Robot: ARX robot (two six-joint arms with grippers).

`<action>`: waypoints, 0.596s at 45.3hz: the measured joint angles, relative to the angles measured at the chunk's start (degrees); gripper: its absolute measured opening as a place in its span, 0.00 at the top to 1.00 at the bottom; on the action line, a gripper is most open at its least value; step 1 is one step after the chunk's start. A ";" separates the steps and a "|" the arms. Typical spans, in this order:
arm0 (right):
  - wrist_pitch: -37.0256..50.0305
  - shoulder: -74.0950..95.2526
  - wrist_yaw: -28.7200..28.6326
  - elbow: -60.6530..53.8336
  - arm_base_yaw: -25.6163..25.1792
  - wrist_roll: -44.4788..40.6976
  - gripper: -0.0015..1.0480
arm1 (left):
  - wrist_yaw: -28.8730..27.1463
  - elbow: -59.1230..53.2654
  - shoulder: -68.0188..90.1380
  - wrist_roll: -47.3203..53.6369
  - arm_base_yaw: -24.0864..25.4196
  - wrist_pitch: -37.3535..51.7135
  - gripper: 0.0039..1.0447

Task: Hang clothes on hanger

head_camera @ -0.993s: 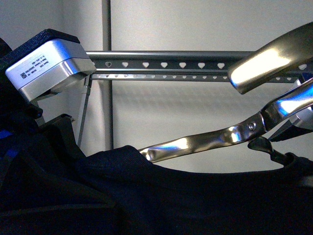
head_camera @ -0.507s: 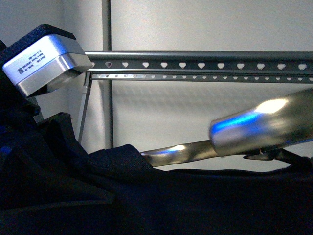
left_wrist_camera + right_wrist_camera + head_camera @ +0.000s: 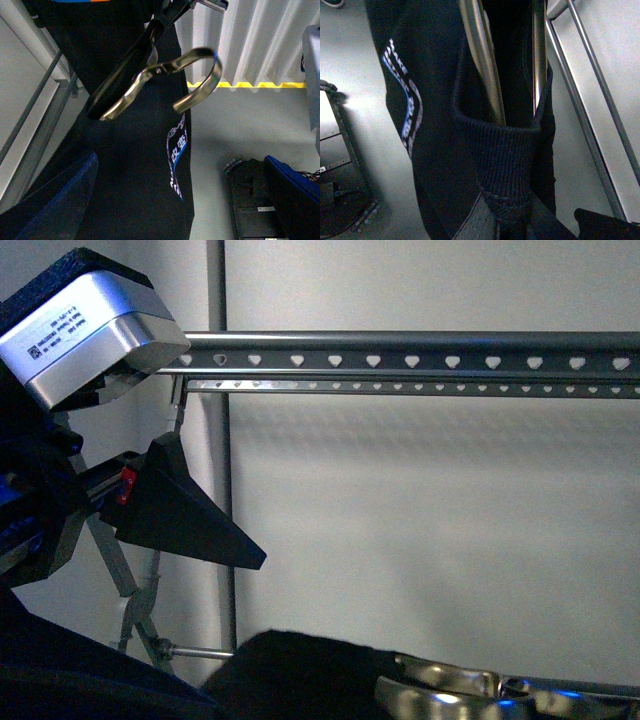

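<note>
The black T-shirt (image 3: 135,165) hangs on a small brass coat hanger (image 3: 150,80), its printed graphic (image 3: 177,150) facing out. In the front view only the shirt's top (image 3: 290,675) and the coat hanger (image 3: 450,690) show, low down, well below the grey rack rail (image 3: 400,360) with heart-shaped holes. My right gripper (image 3: 512,220) is shut on the shirt's ribbed collar (image 3: 505,155), and the coat hanger's arms (image 3: 480,60) run into the neck opening. My left gripper (image 3: 180,200) is open and empty beside the shirt; one black finger (image 3: 190,520) shows in the front view.
The rack's crossed legs (image 3: 130,590) and a vertical pole (image 3: 218,490) stand at the left, before a pale wall. Rack bars (image 3: 590,100) run close beside the shirt. On the floor are a yellow line (image 3: 250,85) and black equipment (image 3: 250,200).
The shirt and brass coat hanger have dropped from mid-frame to the bottom of the front view. My left arm has risen a little, and its black finger now shows.
</note>
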 joint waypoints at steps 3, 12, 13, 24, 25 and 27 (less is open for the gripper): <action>0.09 0.33 0.02 0.00 0.04 0.90 0.97 | 0.00 0.00 0.00 0.00 0.00 0.00 0.06; 10.49 0.59 0.28 1.86 0.57 18.14 0.97 | -28.22 -14.01 -7.13 -28.52 1.46 35.26 0.06; 11.08 0.61 0.31 2.10 0.57 18.80 0.97 | -29.55 -14.86 -7.50 -31.61 1.75 38.27 0.06; 17.75 0.61 3.85 11.76 0.61 58.60 0.97 | -54.18 -19.30 -17.29 -90.60 5.81 78.38 0.06; 18.23 0.61 3.82 12.96 0.74 62.49 0.97 | -55.49 -19.34 -18.36 -91.23 5.20 77.09 0.07; 18.97 0.79 3.87 15.28 0.79 68.15 0.97 | -60.96 -19.58 -20.81 -88.70 4.26 69.48 0.16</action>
